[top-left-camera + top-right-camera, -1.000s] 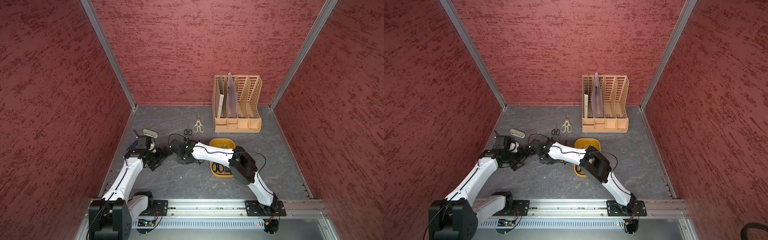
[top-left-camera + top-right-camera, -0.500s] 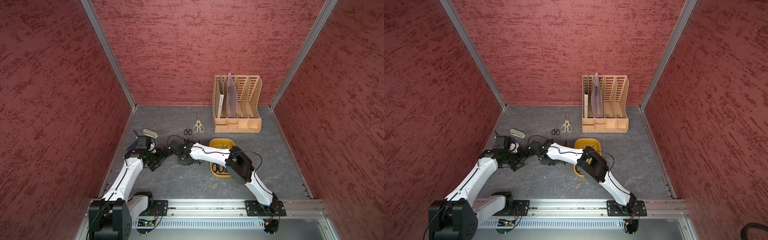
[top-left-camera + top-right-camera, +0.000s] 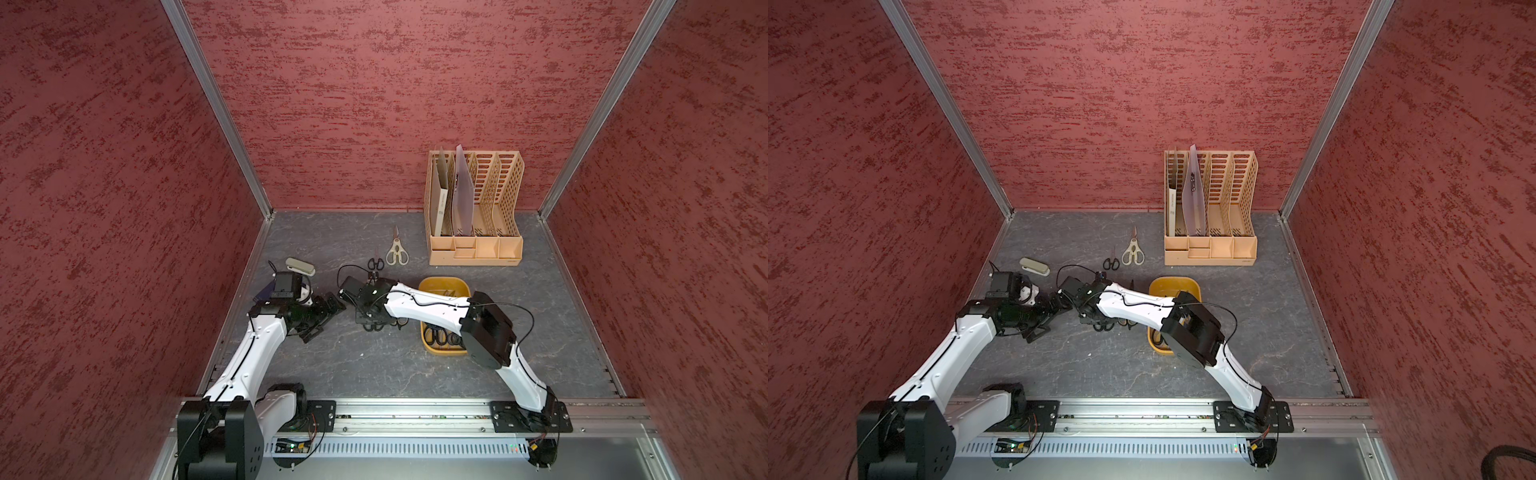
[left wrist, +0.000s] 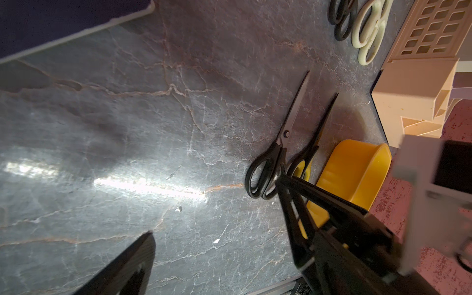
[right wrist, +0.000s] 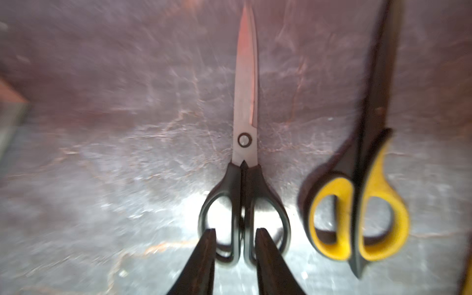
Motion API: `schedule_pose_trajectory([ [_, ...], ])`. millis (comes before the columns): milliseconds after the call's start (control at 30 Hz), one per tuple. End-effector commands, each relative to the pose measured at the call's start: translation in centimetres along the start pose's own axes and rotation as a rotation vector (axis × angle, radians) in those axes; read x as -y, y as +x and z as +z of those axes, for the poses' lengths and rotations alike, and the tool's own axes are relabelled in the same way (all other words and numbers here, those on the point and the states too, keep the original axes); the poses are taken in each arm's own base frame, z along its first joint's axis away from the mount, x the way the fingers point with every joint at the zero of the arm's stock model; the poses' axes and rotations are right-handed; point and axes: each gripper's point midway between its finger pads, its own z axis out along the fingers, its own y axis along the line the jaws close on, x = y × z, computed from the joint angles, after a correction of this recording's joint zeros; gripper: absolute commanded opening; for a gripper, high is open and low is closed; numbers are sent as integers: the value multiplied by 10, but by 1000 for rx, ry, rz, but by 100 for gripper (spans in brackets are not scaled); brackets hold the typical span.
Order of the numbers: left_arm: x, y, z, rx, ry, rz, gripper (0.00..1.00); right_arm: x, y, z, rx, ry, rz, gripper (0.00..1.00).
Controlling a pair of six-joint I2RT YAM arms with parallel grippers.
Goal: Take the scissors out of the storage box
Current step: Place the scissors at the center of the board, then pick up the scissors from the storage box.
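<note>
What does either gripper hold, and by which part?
Nothing: right gripper stands open astride the handles of the black scissors, lying on the table; left gripper open, empty.

Tan perforated file organizer, 1 o'clock, upright (two folders inside); grey stapler, 10 o'clock, lying flat.

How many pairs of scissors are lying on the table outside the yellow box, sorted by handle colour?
Black: 2, small black scissors and large black scissors
Cream: 1, cream scissors
Yellow-and-black: 1, yellow-and-black scissors
Total: 4 pairs outside the storage box
</note>
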Motion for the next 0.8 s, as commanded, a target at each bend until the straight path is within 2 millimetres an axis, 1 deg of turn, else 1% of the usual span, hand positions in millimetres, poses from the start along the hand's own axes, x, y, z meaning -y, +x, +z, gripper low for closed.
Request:
schedule_pose_trajectory([
  [0, 13, -1, -1, -16, 31, 53, 100, 1, -31, -53, 117, -81, 13, 32],
  [100, 27, -3, -1, -26, 12, 108, 100, 18, -31, -72, 110, -109, 11, 32],
  [167, 38, -3, 0, -25, -3, 150, 100, 36, -28, -82, 94, -104, 16, 32],
  [267, 58, -4, 4, -12, -15, 206, 100, 70, -22, -90, 59, -70, 27, 32],
  [367, 81, -2, 12, -14, -7, 246, 100, 109, -12, -91, 7, -19, 54, 32],
  [500, 109, 4, 27, -19, -22, 323, 100, 149, -6, -92, -17, 20, 87, 32],
  [667, 133, 13, 47, -36, -62, 381, 100, 187, 1, -78, -68, 48, 152, 33],
  [767, 144, 20, 57, -47, -81, 416, 100, 199, 3, -69, -88, 44, 186, 33],
])
